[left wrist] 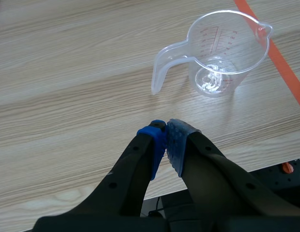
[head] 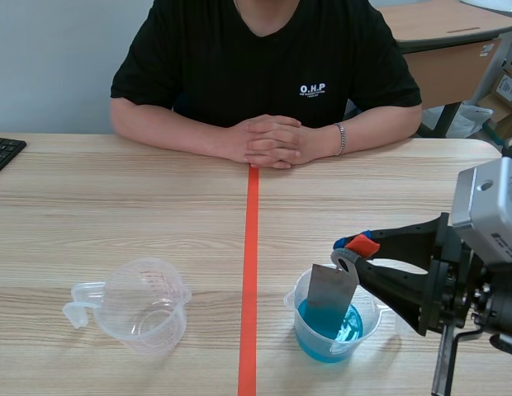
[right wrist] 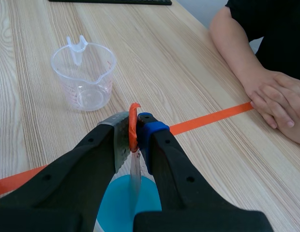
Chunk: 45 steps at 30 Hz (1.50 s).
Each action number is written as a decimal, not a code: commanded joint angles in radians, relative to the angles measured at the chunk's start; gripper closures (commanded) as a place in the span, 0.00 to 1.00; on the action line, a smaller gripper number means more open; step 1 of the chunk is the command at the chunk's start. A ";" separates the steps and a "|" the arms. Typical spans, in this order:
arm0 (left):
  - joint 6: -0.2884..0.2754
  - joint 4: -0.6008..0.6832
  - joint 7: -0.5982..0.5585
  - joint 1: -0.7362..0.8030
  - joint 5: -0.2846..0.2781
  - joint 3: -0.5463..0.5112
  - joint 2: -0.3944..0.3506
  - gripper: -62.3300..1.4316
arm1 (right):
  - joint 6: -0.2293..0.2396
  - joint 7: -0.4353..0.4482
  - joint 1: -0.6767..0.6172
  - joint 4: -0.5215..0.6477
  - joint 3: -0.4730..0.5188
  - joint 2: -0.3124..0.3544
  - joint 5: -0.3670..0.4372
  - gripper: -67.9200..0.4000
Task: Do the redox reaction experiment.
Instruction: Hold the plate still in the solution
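A clear measuring cup of blue liquid (head: 329, 342) stands right of the tape line. My right gripper (head: 352, 245) is shut on the top of a grey metal sheet (head: 330, 294) that hangs into that cup, its lower edge in the liquid. In the right wrist view the sheet (right wrist: 135, 170) runs down between the fingers toward the blue liquid (right wrist: 122, 203). An empty clear measuring cup (head: 143, 304) with a handle stands left of the line. My left gripper (left wrist: 166, 140) is shut on nothing, short of the empty cup (left wrist: 217, 54).
A person sits across the table with clasped hands (head: 268, 140) resting on the far edge. A black keyboard corner (head: 2, 152) lies at the far left. An orange-red tape line (head: 250, 272) splits the table.
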 commanded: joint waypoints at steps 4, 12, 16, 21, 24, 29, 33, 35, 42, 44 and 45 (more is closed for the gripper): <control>-0.002 0.009 -0.015 0.003 0.001 -0.001 0.002 0.91 | -0.003 -0.003 0.008 -0.002 0.006 0.000 -0.005 0.97; -0.002 0.009 -0.015 0.003 0.001 -0.001 0.002 0.91 | -0.002 0.008 0.005 -0.002 0.008 0.001 -0.004 0.97; -0.002 0.009 -0.015 0.003 0.001 -0.001 0.002 0.91 | 0.004 0.012 0.003 0.003 0.015 0.009 0.001 0.97; -0.002 0.009 -0.014 0.003 0.001 -0.001 0.002 0.91 | 0.018 0.023 -0.056 0.047 0.083 0.009 0.008 0.97; -0.002 0.009 -0.014 0.003 0.001 -0.001 0.002 0.91 | 0.027 0.026 -0.096 0.085 0.129 0.009 0.008 0.97; -0.002 0.009 -0.014 0.003 0.001 -0.001 0.002 0.91 | 0.029 0.027 -0.142 0.148 0.192 0.009 0.008 0.97; -0.002 0.009 -0.014 0.003 0.001 -0.001 0.002 0.91 | 0.038 0.026 -0.167 0.195 0.233 0.009 0.012 0.97; -0.002 0.009 -0.015 0.003 0.001 -0.001 0.002 0.91 | 0.050 0.026 -0.180 0.219 0.253 0.009 0.015 0.97; -0.002 0.009 -0.015 0.003 0.001 -0.001 0.002 0.91 | 0.072 0.025 -0.211 0.278 0.315 0.009 0.031 0.97; -0.002 0.009 -0.015 0.003 0.001 -0.001 0.002 0.91 | 0.081 0.022 -0.210 0.290 0.326 0.009 0.046 0.97; -0.002 0.009 -0.015 0.003 0.001 -0.001 0.002 0.91 | 0.081 0.017 -0.210 0.295 0.332 0.009 0.057 0.97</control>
